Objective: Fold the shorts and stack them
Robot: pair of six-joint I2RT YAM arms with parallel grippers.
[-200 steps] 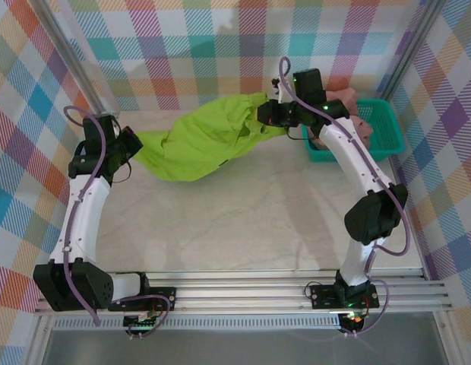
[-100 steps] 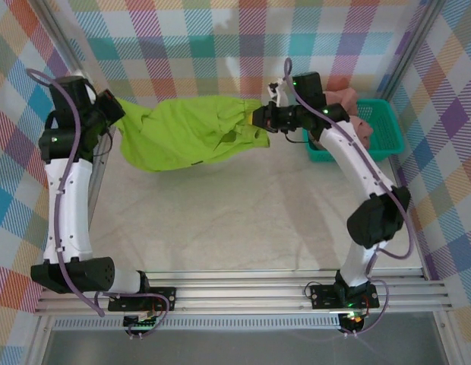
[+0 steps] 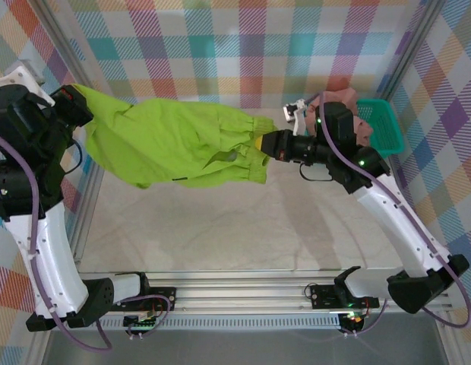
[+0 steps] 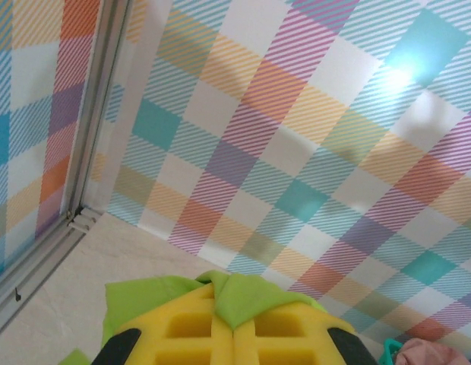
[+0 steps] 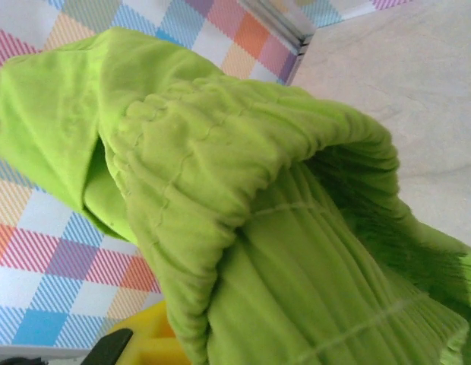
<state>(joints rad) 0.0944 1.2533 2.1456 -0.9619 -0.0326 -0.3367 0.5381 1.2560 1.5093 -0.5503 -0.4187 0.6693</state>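
- The green shorts (image 3: 175, 144) aren't on the counter (image 3: 220, 236) at all. They hang above it, stretched through the air from about 10 o'clock to about 1 o'clock, with the lower edge sagging toward the middle.
- The left fingers (image 4: 191, 338) are shut tight on a bit of the green cloth at the 10 o'clock end. On the left wrist cam a tuft of it pokes up over the yellow pads.
- The right fingers (image 3: 260, 142) are clamped on the gathered end at about 1 o'clock. The right wrist cam shows the elastic waistband bunched up right above them.
- Handling-wise I'd call this thin, light, floppy cloth. It has zero stiffness and droops and wrinkles wherever it isn't pulled taut. It's not fragile, and it probably won't slip much between those pads.
- The best spots to grab are probably the waistband ends or the hem corners, where the cloth is thicker. Pinching two corners should give one straight edge to lay down flat.
- The pink shorts (image 3: 348, 100) sit crumpled in the teal basket (image 3: 389, 131), far off at 2 o'clock. I'd guess they're the same soft stuff.
- Hard to make out: the right arm covers a good part of the pink pair and the basket. I can't tell if the left end is hem or waist, or how many layers each pinch has.
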